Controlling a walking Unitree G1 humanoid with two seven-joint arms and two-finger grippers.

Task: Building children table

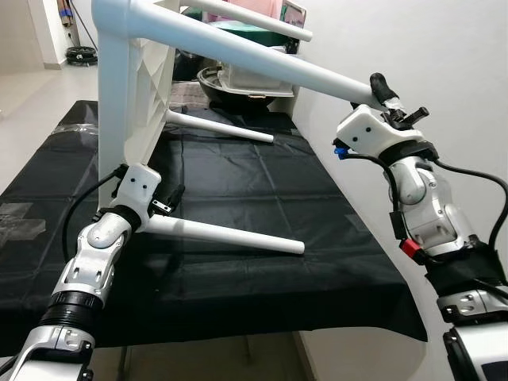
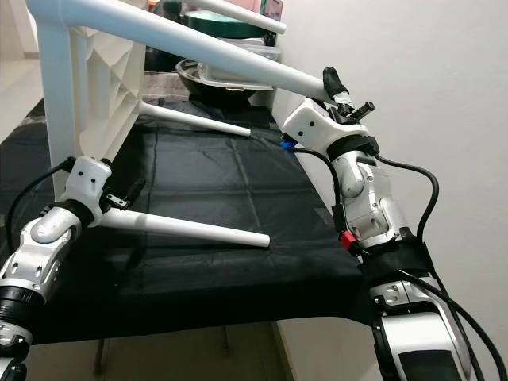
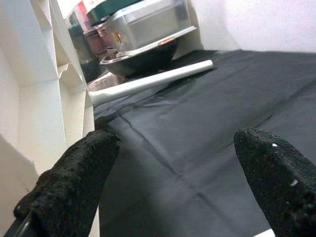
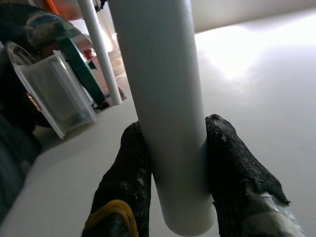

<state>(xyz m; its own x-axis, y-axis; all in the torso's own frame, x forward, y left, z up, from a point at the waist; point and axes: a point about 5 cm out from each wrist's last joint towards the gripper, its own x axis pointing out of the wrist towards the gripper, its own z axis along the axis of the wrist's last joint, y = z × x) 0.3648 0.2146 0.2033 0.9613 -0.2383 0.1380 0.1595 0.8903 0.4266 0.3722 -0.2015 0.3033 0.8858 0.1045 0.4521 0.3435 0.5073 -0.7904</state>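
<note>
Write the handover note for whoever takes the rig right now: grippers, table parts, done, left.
Right gripper: shut on the upper leg near its free end, holding it up in the air by the wall.
Left gripper: open, at the base of the lower leg, where it meets the tabletop.
Table: white, tipped on its side on the black cloth, tabletop upright, legs pointing toward the wall. Four legs appear to be fitted.
Behind it: a bowl with a clear box.
Left: confirm the legs are seated, then set the table upright.
</note>
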